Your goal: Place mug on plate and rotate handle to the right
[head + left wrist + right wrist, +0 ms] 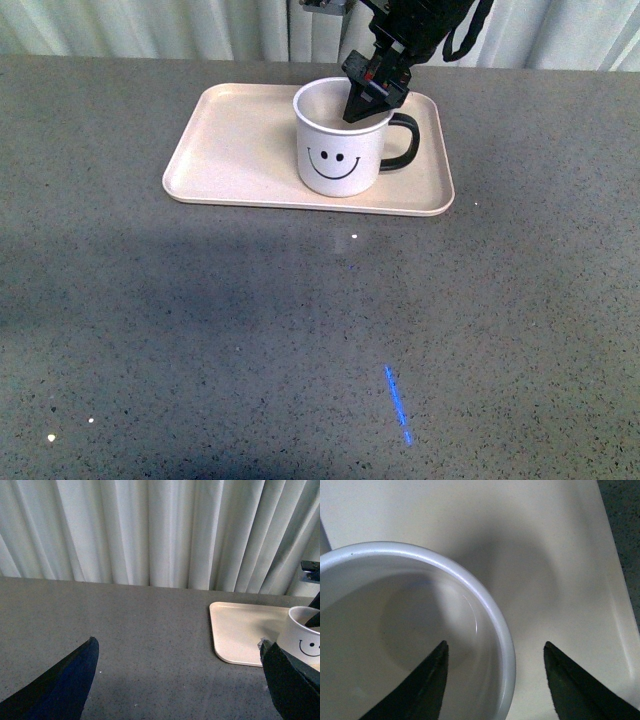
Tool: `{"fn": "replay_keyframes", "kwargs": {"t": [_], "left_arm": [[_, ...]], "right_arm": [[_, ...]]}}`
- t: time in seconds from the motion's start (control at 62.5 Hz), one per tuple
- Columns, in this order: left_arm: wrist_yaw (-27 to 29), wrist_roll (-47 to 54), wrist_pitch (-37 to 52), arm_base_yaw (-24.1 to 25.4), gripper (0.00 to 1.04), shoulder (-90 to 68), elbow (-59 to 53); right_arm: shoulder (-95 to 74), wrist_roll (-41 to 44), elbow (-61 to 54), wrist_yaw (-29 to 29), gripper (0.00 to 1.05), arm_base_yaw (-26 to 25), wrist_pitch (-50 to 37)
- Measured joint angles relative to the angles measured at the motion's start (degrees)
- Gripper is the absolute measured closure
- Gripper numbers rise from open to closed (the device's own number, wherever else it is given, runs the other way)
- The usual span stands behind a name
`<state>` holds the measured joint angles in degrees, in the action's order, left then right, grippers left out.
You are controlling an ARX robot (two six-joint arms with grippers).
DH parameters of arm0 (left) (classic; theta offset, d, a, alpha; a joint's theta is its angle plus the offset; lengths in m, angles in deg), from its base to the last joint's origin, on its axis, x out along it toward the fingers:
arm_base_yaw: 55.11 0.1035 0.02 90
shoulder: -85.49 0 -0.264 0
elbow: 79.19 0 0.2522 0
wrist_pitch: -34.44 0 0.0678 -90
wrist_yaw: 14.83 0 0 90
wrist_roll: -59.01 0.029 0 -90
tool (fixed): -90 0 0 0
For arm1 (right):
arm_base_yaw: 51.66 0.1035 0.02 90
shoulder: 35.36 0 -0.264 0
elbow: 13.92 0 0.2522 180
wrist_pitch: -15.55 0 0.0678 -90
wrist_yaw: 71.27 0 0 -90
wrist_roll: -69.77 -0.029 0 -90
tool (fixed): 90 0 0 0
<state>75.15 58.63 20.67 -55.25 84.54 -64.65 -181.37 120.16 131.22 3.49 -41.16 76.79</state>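
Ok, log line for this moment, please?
mug upright on plate | handle points right | right gripper open, straddling mug rim | left gripper open, holding nothing

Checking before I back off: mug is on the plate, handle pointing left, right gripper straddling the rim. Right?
No: the front view shows the handle pointing right, not left. The mug is on the plate, with the right gripper straddling its rim.
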Motion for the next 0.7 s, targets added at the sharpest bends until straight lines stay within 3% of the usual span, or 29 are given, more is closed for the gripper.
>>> {"fn": "replay_keyframes", "kwargs": {"t": [0.208, 0.336, 0.432, 0.464, 0.496, 0.56, 0.608, 0.704], "left_arm": [[0.0, 0.0, 0.0, 0.0, 0.09, 0.0, 0.0], [0.0, 0.0, 0.0, 0.0, 0.09, 0.0, 0.0], [0.0, 0.0, 0.0, 0.0, 0.09, 0.02, 0.0], [-0.02, 0.0, 0.0, 0.0, 0.09, 0.0, 0.0], [-0.02, 0.0, 0.0, 0.0, 0.09, 0.02, 0.0], [-0.02, 0.0, 0.0, 0.0, 0.09, 0.02, 0.0], [0.0, 0.0, 0.0, 0.0, 0.09, 0.0, 0.0], [0.02, 0.0, 0.0, 0.0, 0.09, 0.02, 0.0]], "right_arm": [[9.92, -0.22, -11.8, -6.36, 0.08, -0.28, -16.41], [23.89, -1.99, -27.04, -12.7, 0.09, -0.76, -30.51], [30.88, -2.82, -32.94, -14.19, 0.09, -0.94, -33.42], [32.76, -6.51, -35.69, -9.31, 0.12, -0.63, -38.29], [35.17, -13.92, -43.3, 4.72, 0.21, -0.04, -53.4], [37.51, -26.34, -53.68, 16.61, 0.31, -0.02, -69.75], [39.39, -33.86, -62.42, 22.47, 0.4, -0.48, -80.04], [44.24, -43.12, -75.21, 23.39, 0.55, -1.79, -91.69]]}}
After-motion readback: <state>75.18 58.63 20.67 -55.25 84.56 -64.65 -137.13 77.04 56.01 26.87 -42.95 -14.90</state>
